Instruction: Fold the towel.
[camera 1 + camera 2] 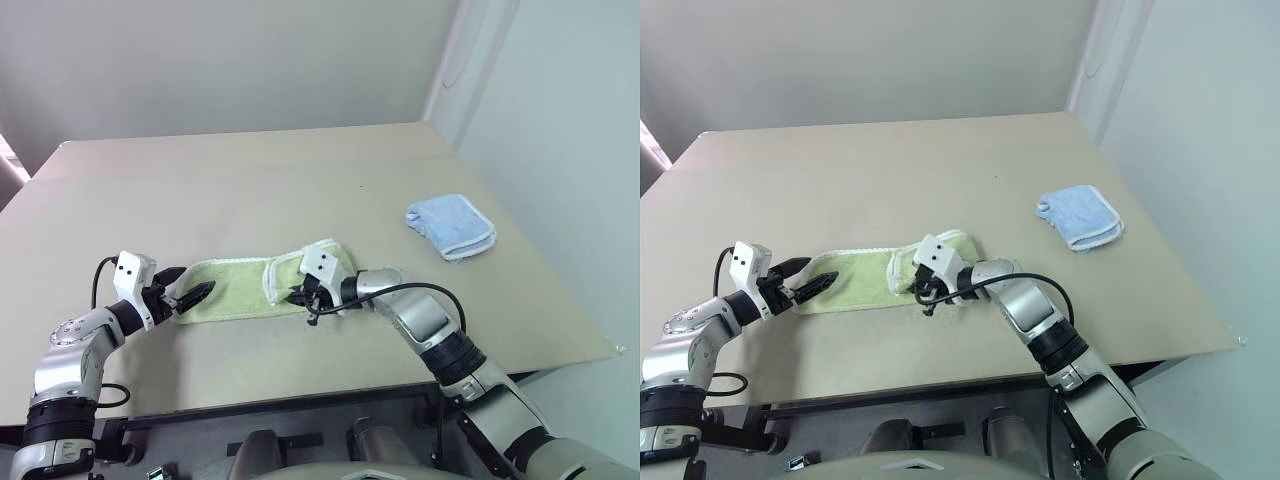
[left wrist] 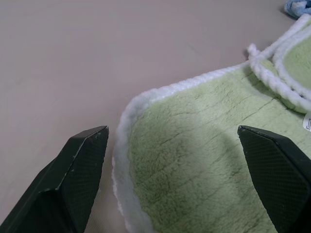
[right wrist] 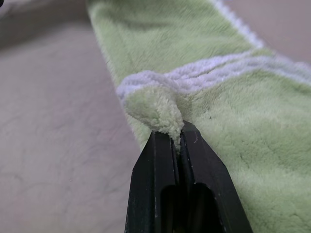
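Item: light green towel (image 1: pixel 235 288), terry, white trimmed edge, lying as a long narrow strip on the beige worktop (image 1: pixel 300 180), toward the near edge and between the two arms. Its right end is turned back over itself, so that a second white-edged layer rests on top of the strip there. Right pincer (image 3: pixel 178 141): fingers closed together, nipping a small raised tuft of the green pile at the towel's near edge, just beside the white trim of the turned-back layer; in the head views this pincer (image 1: pixel 303 297) sits at the towel's right end, pointing toward the robot's left. Left pincer (image 1: pixel 195 295): fingers spread wide, holding nothing, set at the towel's left end; in the left wrist view one fingertip (image 2: pixel 90 145) lies over bare worktop just outside the rounded white-edged corner, the other over the green pile. The white trim lies doubled at the edge of the folded layer. Also present: smaller light blue towel (image 1: pixel 450 225), white trim, folded, lying well apart toward the worktop's right side.
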{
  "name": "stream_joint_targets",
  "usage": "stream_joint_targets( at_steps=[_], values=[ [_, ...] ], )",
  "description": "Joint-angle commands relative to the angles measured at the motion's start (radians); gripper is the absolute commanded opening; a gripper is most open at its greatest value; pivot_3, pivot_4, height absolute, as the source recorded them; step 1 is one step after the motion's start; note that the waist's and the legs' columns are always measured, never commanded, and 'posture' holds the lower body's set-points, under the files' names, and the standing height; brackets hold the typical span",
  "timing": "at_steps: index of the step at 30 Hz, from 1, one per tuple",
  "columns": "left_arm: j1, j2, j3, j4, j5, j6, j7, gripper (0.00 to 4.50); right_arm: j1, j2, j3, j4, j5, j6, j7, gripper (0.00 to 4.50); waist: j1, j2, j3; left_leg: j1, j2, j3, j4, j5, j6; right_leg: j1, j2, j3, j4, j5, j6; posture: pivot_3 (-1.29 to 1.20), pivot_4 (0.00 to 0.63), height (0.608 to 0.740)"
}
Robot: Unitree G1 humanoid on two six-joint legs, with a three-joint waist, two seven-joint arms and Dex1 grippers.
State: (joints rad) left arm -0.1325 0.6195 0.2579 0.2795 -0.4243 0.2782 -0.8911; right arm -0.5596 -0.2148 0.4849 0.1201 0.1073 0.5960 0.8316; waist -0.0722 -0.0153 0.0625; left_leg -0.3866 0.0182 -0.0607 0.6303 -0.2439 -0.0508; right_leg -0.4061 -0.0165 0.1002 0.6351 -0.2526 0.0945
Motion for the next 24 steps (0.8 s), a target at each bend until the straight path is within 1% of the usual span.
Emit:
stream_joint_targets(
  at_steps=[1, 3, 5, 6, 8, 9, 13, 15, 17, 20, 24],
  values=[
    [-0.013, 0.014, 0.025, -0.008, -0.006, -0.016, -0.003, 4.50, -0.018, 0.026, -0.008, 0.010, -0.033, -0.036, -0.045, 0.03, 0.000, 0.000, 0.000, 0.000, 0.000, 0.000, 0.000, 0.000, 0.000, 0.000, 0.000, 0.000, 0.000, 0.000, 0.000, 0.00, 0.000, 0.740],
    [-0.011, 0.012, 0.023, -0.007, -0.004, -0.019, -0.002, 4.50, -0.024, 0.043, -0.036, 0.015, -0.010, -0.028, -0.046, 0.49, 0.000, 0.000, 0.000, 0.000, 0.000, 0.000, 0.000, 0.000, 0.000, 0.000, 0.000, 0.000, 0.000, 0.000, 0.000, 0.00, 0.000, 0.740],
    [-0.008, 0.012, 0.021, -0.007, -0.001, -0.023, -0.003, 4.50, -0.019, 0.040, -0.068, -0.032, 0.048, 0.005, 0.001, 1.01, 0.000, 0.000, 0.000, 0.001, 0.000, 0.000, 0.000, 0.000, 0.000, 0.000, 0.000, 0.000, 0.001, 0.000, 0.000, 0.00, 0.000, 0.740],
    [-0.006, 0.012, 0.021, -0.009, -0.001, -0.024, -0.004, 4.50, -0.015, 0.032, -0.084, -0.057, 0.071, -0.001, 0.024, 1.36, 0.000, 0.000, 0.000, 0.001, 0.000, 0.000, 0.000, 0.000, 0.000, 0.000, 0.000, 0.000, 0.001, 0.000, 0.000, 0.00, 0.000, 0.740],
    [-0.003, 0.012, 0.024, -0.011, -0.004, -0.023, -0.004, 4.50, 0.000, -0.015, -0.107, -0.133, 0.148, 0.001, 0.127, 2.16, 0.001, 0.000, 0.000, 0.000, 0.000, 0.000, 0.000, 0.000, 0.000, 0.000, 0.000, 0.000, 0.001, 0.000, 0.000, 0.00, 0.000, 0.740],
    [-0.002, 0.014, 0.025, -0.011, -0.005, -0.023, -0.004, 4.50, 0.006, -0.033, -0.128, -0.163, 0.185, -0.007, 0.167, 2.43, 0.002, 0.000, 0.000, 0.000, 0.000, 0.000, 0.000, 0.000, 0.000, 0.001, 0.000, 0.000, 0.001, 0.000, 0.000, 0.00, 0.000, 0.740],
    [0.001, 0.022, 0.030, -0.007, -0.004, -0.022, -0.005, 4.50, -0.013, -0.050, -0.238, -0.193, 0.347, 0.033, 0.256, 2.43, 0.001, -0.001, 0.000, 0.001, 0.000, 0.000, 0.001, 0.000, 0.000, 0.001, 0.000, 0.000, 0.000, -0.001, 0.001, 0.00, 0.000, 0.740],
    [0.006, 0.025, 0.032, -0.012, -0.005, -0.020, -0.006, 4.50, -0.039, -0.043, -0.288, -0.151, 0.385, 0.012, 0.275, 2.43, -0.001, -0.001, 0.000, 0.003, 0.000, 0.000, 0.000, 0.000, 0.000, 0.003, 0.000, 0.000, 0.001, -0.001, 0.002, 0.00, 0.000, 0.740],
    [0.004, 0.028, 0.032, -0.009, -0.006, -0.020, -0.006, 4.50, -0.064, -0.034, -0.308, -0.094, 0.385, -0.017, 0.276, 2.43, -0.002, 0.000, 0.000, 0.005, 0.000, 0.000, 0.000, 0.000, 0.000, 0.004, 0.001, 0.000, 0.001, -0.002, 0.003, 0.00, 0.000, 0.740],
    [0.010, 0.029, 0.041, -0.021, -0.018, -0.006, -0.004, 4.50, -0.137, -0.012, -0.316, 0.117, 0.325, -0.119, 0.271, 2.43, -0.005, 0.000, 0.000, 0.012, 0.001, 0.000, -0.001, 0.000, 0.000, 0.009, 0.001, 0.000, 0.001, -0.002, 0.002, 0.00, 0.000, 0.740],
    [0.043, 0.030, 0.052, -0.067, -0.027, 0.021, 0.009, 4.50, -0.194, 0.005, -0.284, 0.350, 0.240, -0.284, 0.322, 2.43, -0.008, 0.000, 0.000, 0.013, 0.001, 0.000, -0.001, 0.000, 0.000, 0.011, 0.001, 0.000, 0.000, -0.002, 0.002, 0.00, 0.000, 0.740]
  ],
)
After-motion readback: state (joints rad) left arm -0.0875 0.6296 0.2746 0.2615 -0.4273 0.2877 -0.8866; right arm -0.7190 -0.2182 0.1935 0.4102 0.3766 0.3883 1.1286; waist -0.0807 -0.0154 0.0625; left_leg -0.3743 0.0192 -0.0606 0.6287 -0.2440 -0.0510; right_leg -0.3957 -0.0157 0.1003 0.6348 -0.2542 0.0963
